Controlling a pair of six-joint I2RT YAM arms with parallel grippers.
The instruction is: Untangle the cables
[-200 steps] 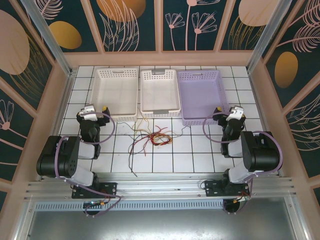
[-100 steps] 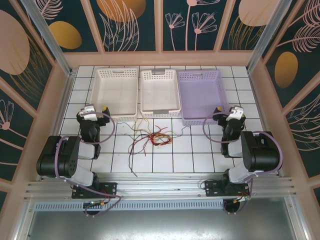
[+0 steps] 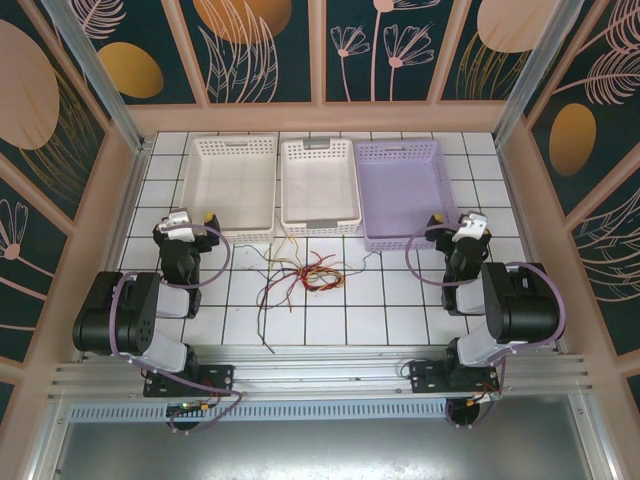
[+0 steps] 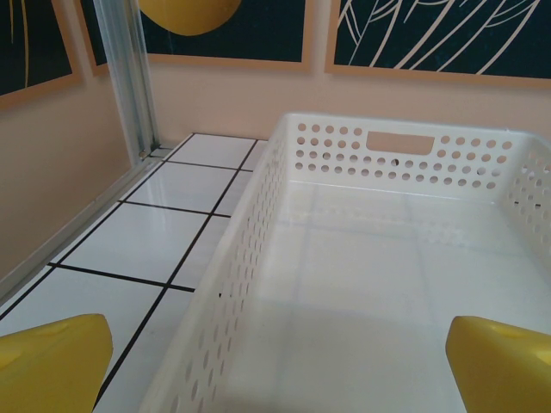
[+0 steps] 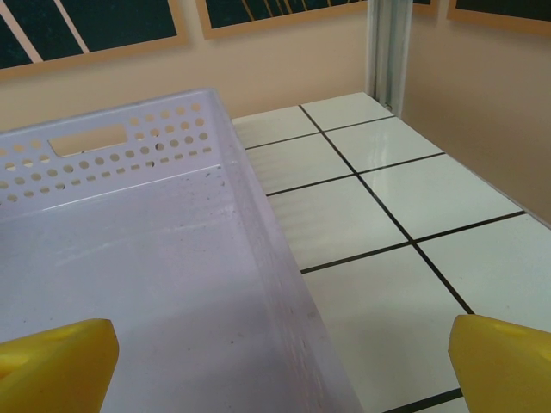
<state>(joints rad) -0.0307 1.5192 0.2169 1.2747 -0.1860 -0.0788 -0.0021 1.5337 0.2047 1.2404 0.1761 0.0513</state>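
Note:
A tangle of thin red, black and yellow cables (image 3: 305,276) lies on the white tiled table, in front of the middle basket and between the two arms. My left gripper (image 3: 196,222) rests folded at the left, well clear of the tangle; in the left wrist view its yellow fingertips (image 4: 52,357) stand wide apart, open and empty. My right gripper (image 3: 446,226) rests folded at the right, also apart from the cables; its yellow fingertips (image 5: 56,361) are spread wide with nothing between them.
Three baskets stand in a row at the back: a white one (image 3: 231,186) on the left, a smaller white one (image 3: 318,185) in the middle, a lilac one (image 3: 404,190) on the right. Frame walls enclose the table.

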